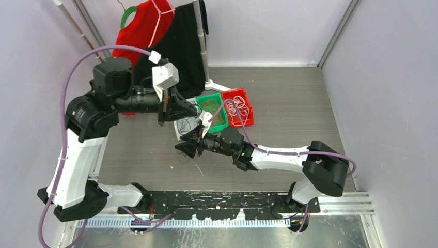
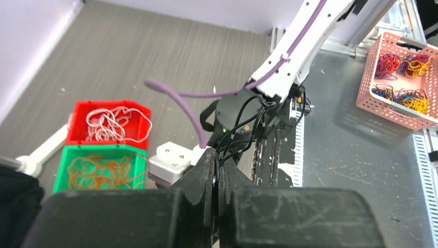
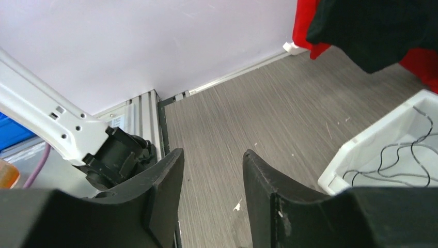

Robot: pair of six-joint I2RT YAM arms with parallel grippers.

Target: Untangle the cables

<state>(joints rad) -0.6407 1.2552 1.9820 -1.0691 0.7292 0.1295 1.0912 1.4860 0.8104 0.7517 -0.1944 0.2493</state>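
Flagging risks from my end. My left gripper [image 2: 216, 160] has its fingers pressed together, and a thin black cable [image 2: 231, 140] looks to come out at the tips and run up over the right arm's wrist. I judge it pinched, though the strand is very fine. My right gripper [image 3: 213, 155] stands spread with nothing between the fingers, pointing at bare table [image 3: 217, 103] just beside the white bin [image 3: 372, 137].

The other cables sit sorted: black cables [image 3: 397, 155] in the white bin, orange cables [image 2: 98, 173] in the green bin [image 2: 103, 150], white cables [image 2: 113, 121] in the red bin [image 2: 77, 111]. I see a snarl of black cable just past the left fingertips. The top view shows a few loose bits on the table near the right gripper, too small to name.

What can go wrong:
- The strand draped on the right wrist snags there, so any right-arm move yanks it from the left pinch or tightens a knot.
- The right fingers close on air, since the strand is not between them.
- If the held cable links to those in the white bin, a pull hauls them out or tips the bin.
- The grippers are near each other, so a careless reach knocks them together.
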